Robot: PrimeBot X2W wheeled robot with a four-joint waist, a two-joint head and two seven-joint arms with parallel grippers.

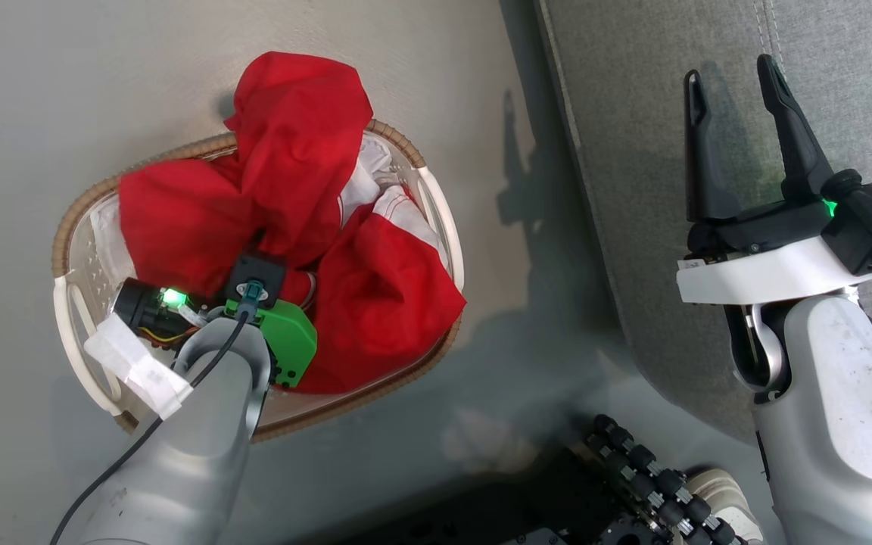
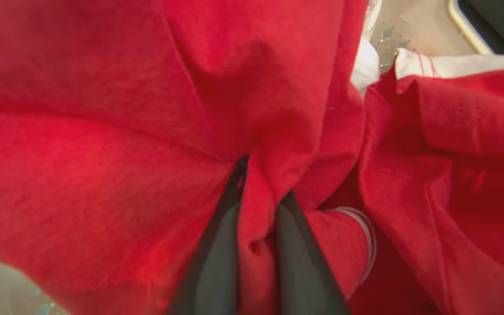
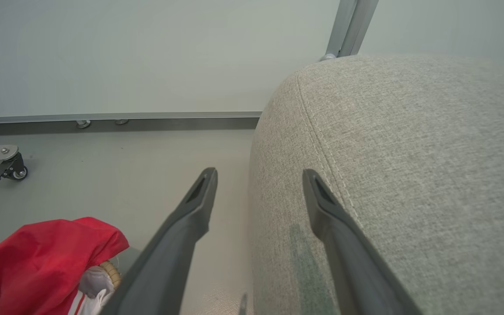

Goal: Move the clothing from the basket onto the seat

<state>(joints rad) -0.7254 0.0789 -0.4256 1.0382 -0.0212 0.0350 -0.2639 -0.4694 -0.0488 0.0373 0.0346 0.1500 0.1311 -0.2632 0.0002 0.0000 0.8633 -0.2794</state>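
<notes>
Left gripper (image 2: 264, 186) is down in the pile, its two dark fingers drawn close together with a ridge of red cloth pinched between them; the left wrist view shows the fold running up out of the jaws, so the hold looks like a clamp on one narrow gather, not a big handful. Around it lies the clothing (image 1: 296, 144), two red garments heaped in the basket (image 1: 65, 227) and spilling over its rim at the far side and the right; a striped white trim (image 1: 398, 208) shows between them. The basket stands on the floor (image 1: 65, 76), near the seat (image 1: 671, 91), where nothing red lies yet. Right gripper (image 1: 731, 74) hovers over the seat's edge, fingers spread wide and empty. The fabric looks light, limp and ready to drape (it will likely trail, and may drag its neighbour along); a bunched fold near a garment's middle seems the surest place to grip.
</notes>
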